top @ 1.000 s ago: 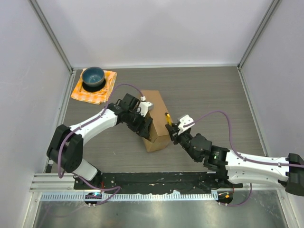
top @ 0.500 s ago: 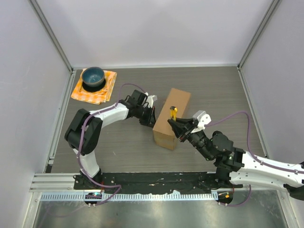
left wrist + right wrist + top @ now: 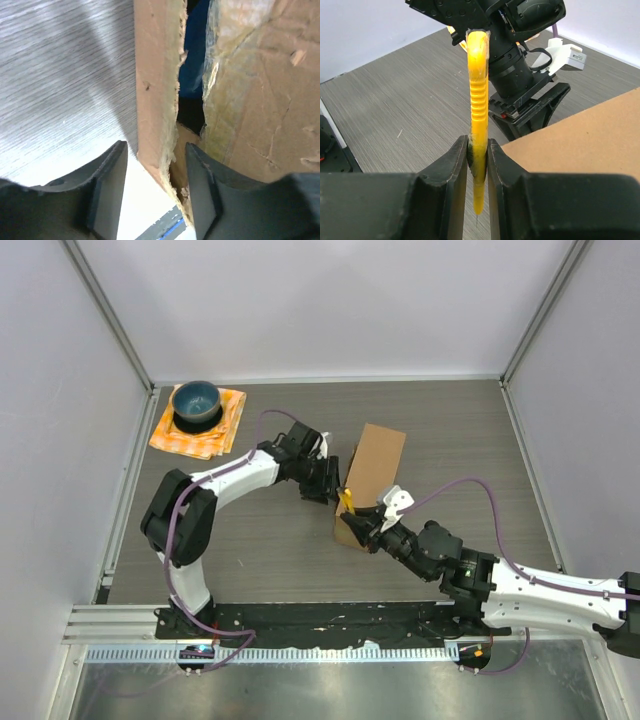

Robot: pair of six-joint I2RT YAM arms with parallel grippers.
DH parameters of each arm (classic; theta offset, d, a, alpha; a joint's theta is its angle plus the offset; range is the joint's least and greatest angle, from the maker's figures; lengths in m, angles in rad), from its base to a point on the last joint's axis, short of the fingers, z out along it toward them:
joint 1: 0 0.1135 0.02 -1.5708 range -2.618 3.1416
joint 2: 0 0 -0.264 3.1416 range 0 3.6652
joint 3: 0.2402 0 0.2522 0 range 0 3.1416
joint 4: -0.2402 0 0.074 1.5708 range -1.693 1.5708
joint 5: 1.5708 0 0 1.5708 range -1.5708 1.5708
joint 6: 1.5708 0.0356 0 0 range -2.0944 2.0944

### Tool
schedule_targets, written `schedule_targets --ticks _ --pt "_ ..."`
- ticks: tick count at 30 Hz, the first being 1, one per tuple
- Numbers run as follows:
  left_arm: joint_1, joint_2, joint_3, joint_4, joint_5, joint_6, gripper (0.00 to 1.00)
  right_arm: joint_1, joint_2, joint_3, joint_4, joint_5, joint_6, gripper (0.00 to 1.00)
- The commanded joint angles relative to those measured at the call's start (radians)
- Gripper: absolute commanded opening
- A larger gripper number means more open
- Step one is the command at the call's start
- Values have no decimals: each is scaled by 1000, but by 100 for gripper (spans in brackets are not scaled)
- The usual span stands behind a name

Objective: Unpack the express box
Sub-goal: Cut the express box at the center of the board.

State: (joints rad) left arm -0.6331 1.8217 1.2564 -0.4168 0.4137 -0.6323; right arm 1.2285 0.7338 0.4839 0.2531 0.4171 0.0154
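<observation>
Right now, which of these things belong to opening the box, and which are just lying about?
Part of the job:
- cardboard box
- yellow cutter

Just lying about:
- blue bowl
- orange cloth under the bowl

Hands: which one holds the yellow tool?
The right hand, shut on the yellow cutter; the left hand carries no tool, its fingers straddling a flap of the express box.

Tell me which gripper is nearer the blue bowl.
Left. The left gripper is at the express box's bowl-facing side. The right gripper, shut on a yellow cutter, is at the box's near end, farther from the blue bowl.
</observation>
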Motion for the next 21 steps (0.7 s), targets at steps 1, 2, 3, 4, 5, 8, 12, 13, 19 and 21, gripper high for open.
schedule_targets --ticks 1,2,3,4,5,8,12,13,19,21 --pt "3 -41 71 -129 -42 108 68 3 -10 42 26 -12 28 1" --pt "3 -57 63 -126 -44 124 93 3 -14 59 5 -14 24 1" --pt "4 -97 51 -122 -53 150 99 3 -19 65 -8 -12 26 1" --pt "3 -113 51 -125 -64 164 100 3 -25 70 -17 -5 27 1" --pt "3 -127 54 -135 -79 181 100 3 -42 74 -26 -3 31 1" --pt "12 -186 77 -200 -154 253 100 3 -68 73 -46 -8 66 1" --pt "50 -243 129 -286 -234 310 100 3 -65 61 -8 -17 110 1" --pt "59 -272 139 -296 -246 322 100 3 -53 70 8 -15 101 1" --pt "76 -347 264 -396 -234 364 100 -35 165 234 23 -52 64 1" --pt "73 -374 288 -415 -208 375 100 -75 197 260 38 -99 73 1"
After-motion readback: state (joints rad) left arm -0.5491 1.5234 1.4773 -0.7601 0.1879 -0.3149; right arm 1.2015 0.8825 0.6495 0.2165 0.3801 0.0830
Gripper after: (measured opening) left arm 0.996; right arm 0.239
